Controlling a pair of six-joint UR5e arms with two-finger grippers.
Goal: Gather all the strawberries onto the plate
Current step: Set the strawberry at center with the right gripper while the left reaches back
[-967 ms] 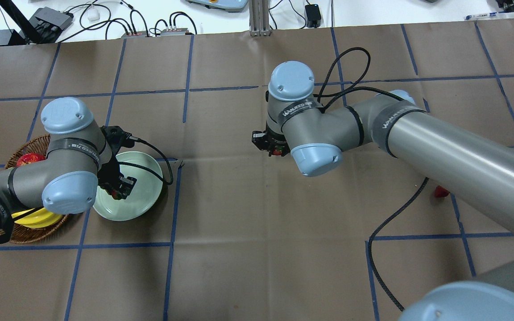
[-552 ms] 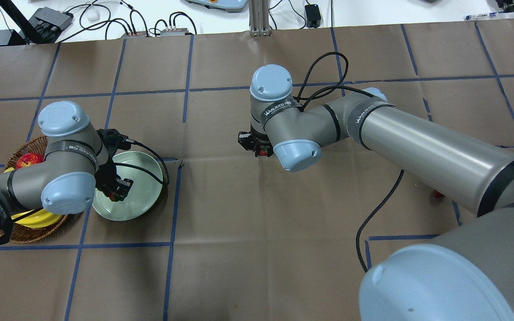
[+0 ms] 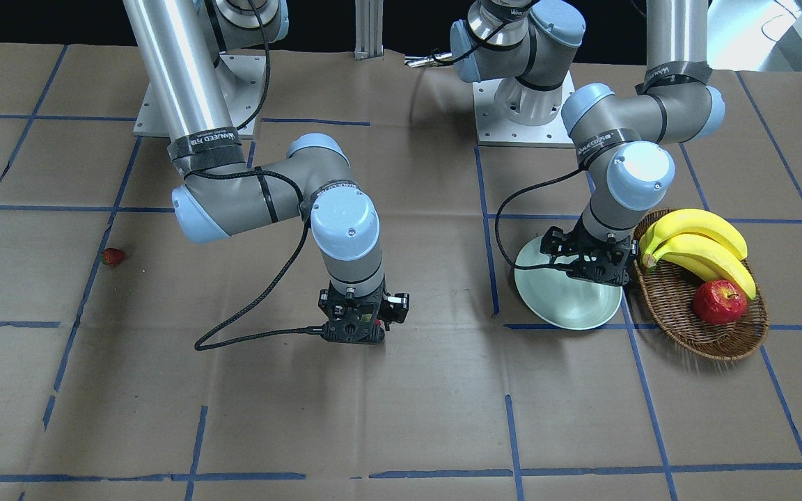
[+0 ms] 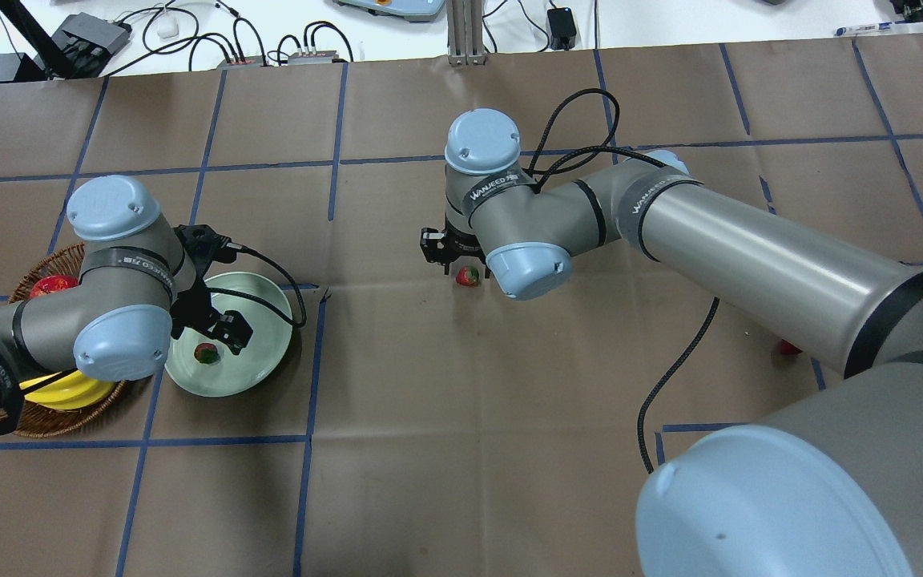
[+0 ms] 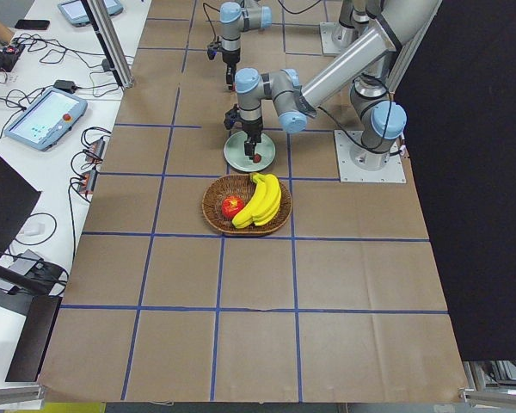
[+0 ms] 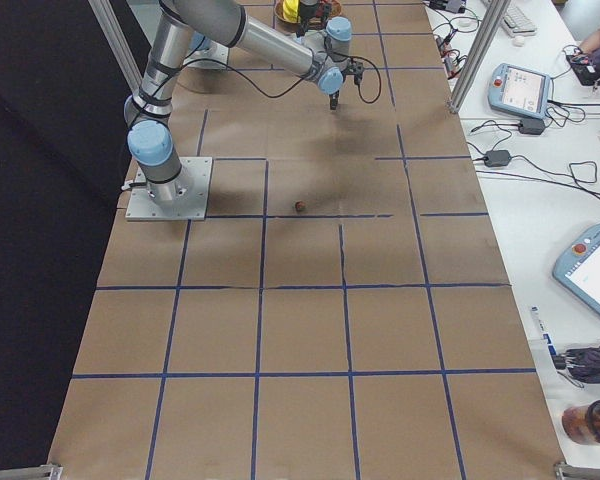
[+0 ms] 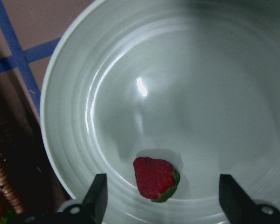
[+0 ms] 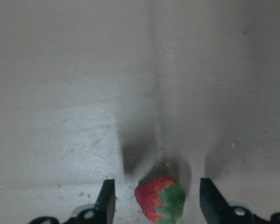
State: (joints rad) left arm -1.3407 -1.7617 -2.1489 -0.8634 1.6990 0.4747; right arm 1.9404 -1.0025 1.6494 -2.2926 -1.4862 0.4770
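Now my left claw [image 4: 225, 330] spreads wide: first strawberry [image 4: 206, 353] just dropped, lies in plate [image 4: 265, 353]. My right claw [image 3: 354, 332] also wide, second strawberry [image 8: 159, 198] released on counter [image 4: 429, 385], well short of plate. Third strawberry [image 4: 788, 347] uncollected, far right.

Strawberry [image 4: 206, 353] lies in plate [image 4: 263, 365], seemingly unheld.

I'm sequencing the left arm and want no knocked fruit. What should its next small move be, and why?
Probably lift the left pincer straight up. Its jaws stand open, the strawberry lies free on the plate between them untouched, so that delivery looks done; rising first should avoid nudging it.
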